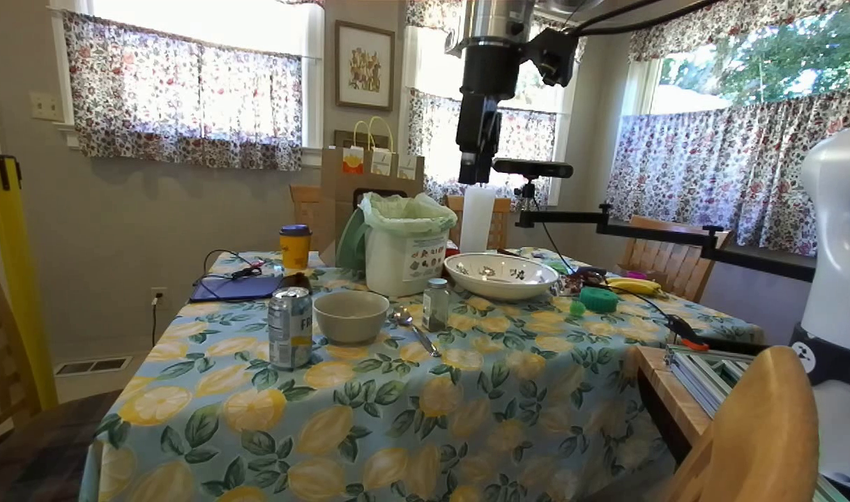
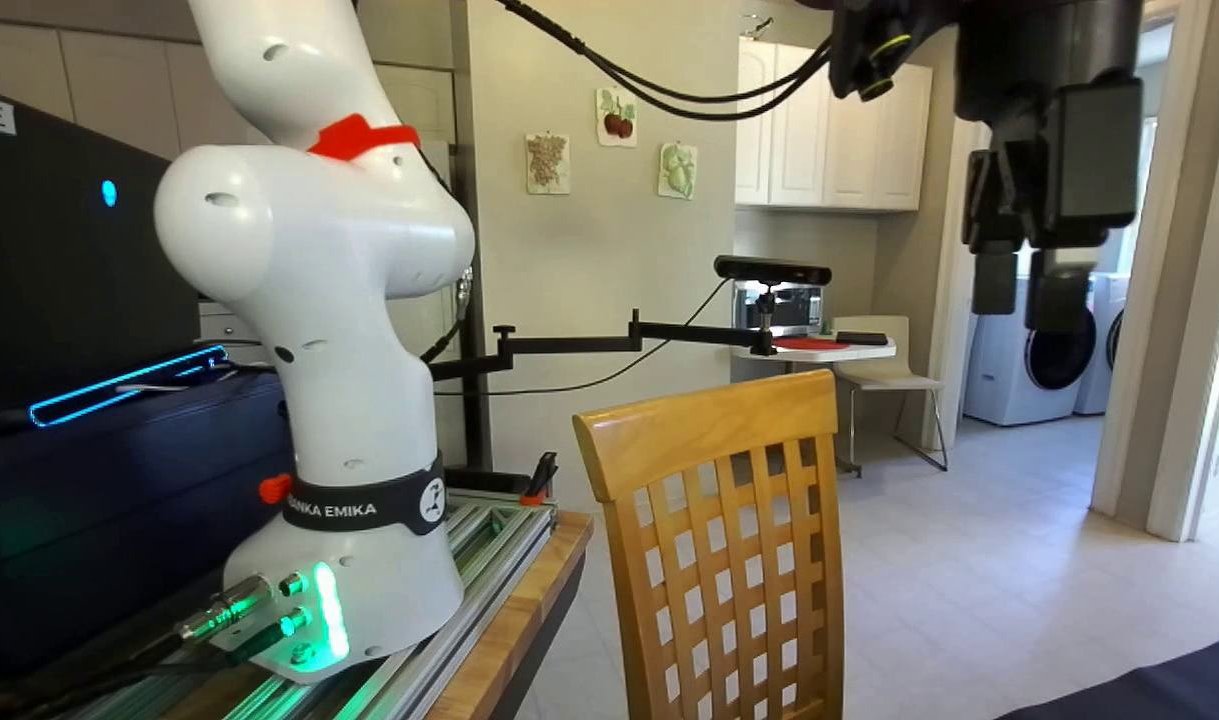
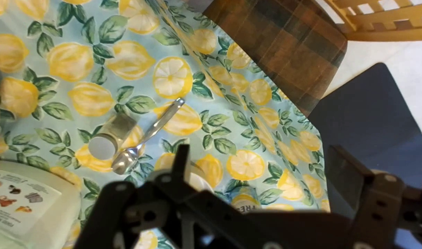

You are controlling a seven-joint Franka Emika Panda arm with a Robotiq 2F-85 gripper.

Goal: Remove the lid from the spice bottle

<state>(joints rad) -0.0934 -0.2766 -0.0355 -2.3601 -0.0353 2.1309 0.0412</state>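
The spice bottle [image 1: 436, 310] is a small clear bottle standing upright on the lemon-print tablecloth in an exterior view. Its pale round lid [image 1: 437, 283] is on top. In the wrist view the bottle [image 3: 120, 127] and lid [image 3: 102, 147] lie left of the jaws, beside the spoon. My gripper [image 1: 475, 171] hangs high above the table, pointing down and well apart from the bottle. It also shows in an exterior view [image 2: 1027, 290], where the bottle is out of view. In the wrist view the jaws [image 3: 261, 152] are wide apart with nothing between the fingertips.
A spoon [image 1: 418, 333] lies beside the bottle. A beige bowl [image 1: 351, 317] and a silver can [image 1: 290, 329] stand near it. A white lined bin [image 1: 404, 261] and a wide white bowl [image 1: 501, 279] stand behind. A camera on a jointed arm [image 1: 533, 169] reaches over the table.
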